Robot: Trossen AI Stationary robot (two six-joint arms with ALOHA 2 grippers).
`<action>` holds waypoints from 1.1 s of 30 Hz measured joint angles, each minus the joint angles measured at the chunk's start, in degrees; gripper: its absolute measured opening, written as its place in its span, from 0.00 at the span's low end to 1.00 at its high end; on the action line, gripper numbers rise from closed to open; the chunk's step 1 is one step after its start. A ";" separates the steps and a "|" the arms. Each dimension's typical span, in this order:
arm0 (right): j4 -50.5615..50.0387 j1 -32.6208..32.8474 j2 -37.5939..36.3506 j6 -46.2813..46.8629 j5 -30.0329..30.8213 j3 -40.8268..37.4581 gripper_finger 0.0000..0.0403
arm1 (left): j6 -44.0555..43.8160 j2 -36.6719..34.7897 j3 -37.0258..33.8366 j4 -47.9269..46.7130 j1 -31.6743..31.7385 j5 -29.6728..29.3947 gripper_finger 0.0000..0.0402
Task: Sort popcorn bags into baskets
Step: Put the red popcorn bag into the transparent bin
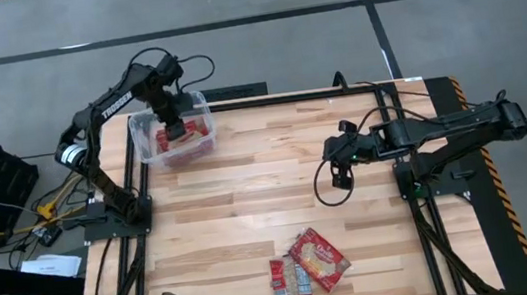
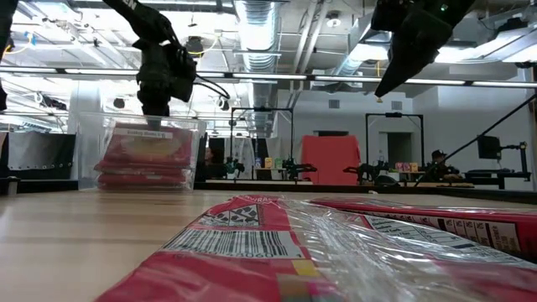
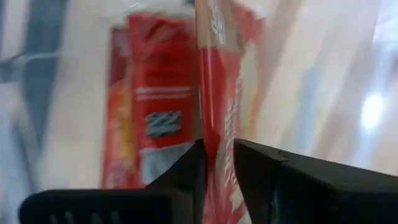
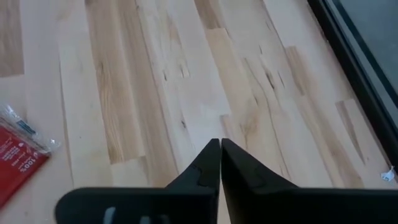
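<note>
The clear tub (image 1: 148, 147) stands at the table's far left and holds several red popcorn bags (image 2: 143, 159) in a stack. My left gripper (image 1: 178, 128) reaches down into the tub (image 2: 189, 134) and is shut on one red bag (image 3: 217, 74). Another bag (image 3: 155, 106) lies under it in the tub. Two or three more bags lie flat near the table's near edge: one with a yellow-cream picture (image 1: 319, 256) partly on those with bluish-white panels (image 1: 289, 287). My right gripper (image 1: 340, 158) is shut and empty, above the bare wood at mid-right (image 4: 220, 143). My left gripper pinches the red bag between its two fingers, on the bag's two flat faces near its upper end (image 3: 219, 163). The fingers come from above, pointing down into the tub. The bag stands edge-on and reaches down from the fingers; whether its lower end rests on the stack, I cannot tell.
The loose bags fill the low view's foreground (image 2: 243, 243). One bag's corner (image 4: 15, 155) shows in the right wrist view. Black frame rails (image 1: 405, 150) run along the table's left and right sides. Bare wood (image 1: 268, 187) lies between the tub and the loose bags.
</note>
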 joint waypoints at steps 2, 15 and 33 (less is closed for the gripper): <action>-0.01 0.00 0.00 0.27 0.00 0.00 0.11 | 0.00 0.00 0.24 0.23 -0.03 -3.25 0.20; 0.04 -2.27 0.00 -0.23 -0.12 0.00 0.08 | -8.07 -0.07 10.20 -1.34 -0.81 -16.66 0.37; 4.62 15.33 0.98 10.56 -24.62 -5.63 0.02 | -31.06 -2.17 4.38 21.45 -35.43 30.31 0.36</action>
